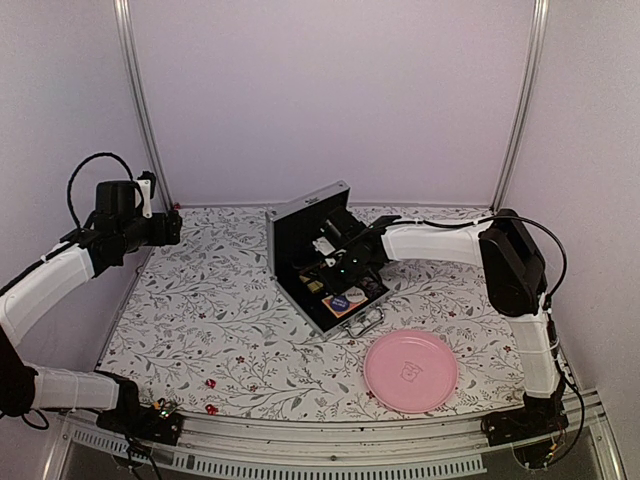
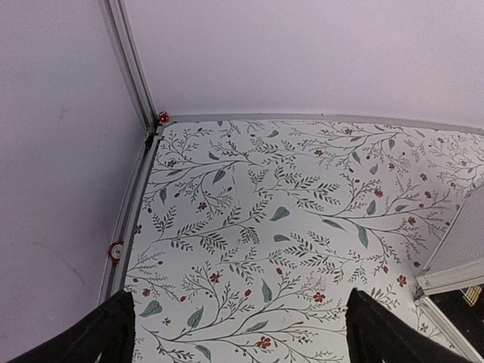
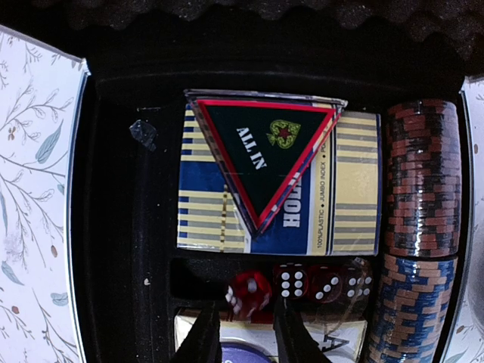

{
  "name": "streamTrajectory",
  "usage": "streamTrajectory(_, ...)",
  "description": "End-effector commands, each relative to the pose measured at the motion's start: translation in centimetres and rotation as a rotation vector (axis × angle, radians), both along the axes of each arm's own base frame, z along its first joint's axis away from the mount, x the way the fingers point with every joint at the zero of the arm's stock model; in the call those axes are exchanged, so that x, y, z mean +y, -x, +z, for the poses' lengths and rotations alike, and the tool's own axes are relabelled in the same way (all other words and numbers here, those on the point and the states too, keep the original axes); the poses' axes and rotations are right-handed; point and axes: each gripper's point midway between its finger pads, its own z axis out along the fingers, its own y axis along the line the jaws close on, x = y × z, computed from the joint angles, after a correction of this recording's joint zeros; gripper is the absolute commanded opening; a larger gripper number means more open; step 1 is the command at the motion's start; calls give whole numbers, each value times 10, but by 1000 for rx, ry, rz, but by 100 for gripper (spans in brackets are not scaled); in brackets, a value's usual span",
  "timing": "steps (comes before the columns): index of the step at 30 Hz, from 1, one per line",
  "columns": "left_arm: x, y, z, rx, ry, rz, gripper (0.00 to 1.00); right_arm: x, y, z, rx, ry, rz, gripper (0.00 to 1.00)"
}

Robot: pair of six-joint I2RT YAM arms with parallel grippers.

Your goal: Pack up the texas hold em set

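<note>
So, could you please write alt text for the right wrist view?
A triangular ALL IN marker lies on a blue-and-yellow card deck inside the black-lined case, red dice in a row below it, stacked chips at the right. The right claw, slightly parted, points at one tilted die.

Plain pale lilac walls point(image 1: 330, 90) enclose the worktop point(image 1: 200, 320) on three sides, with slim aluminium posts point(image 1: 140, 100) at both far corners. A white cloth point(image 2: 302, 227) printed with grey leaves and small red flowers covers it.
</note>
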Motion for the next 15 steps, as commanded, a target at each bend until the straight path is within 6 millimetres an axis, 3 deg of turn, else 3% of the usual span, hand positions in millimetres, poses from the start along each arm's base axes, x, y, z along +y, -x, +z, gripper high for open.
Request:
streamTrajectory(1,-3,0,3,-13,-6,-11,97,1,-6,3,-4,-6,-9,28)
streamTrajectory(10,-3,1,3,-14,-6,-11,97,1,-7,7,-11,-10,-17,32)
streamTrajectory(15,-3,1,3,-14,-7,-10,97,-2,-11,10,-51,20,-41,43)
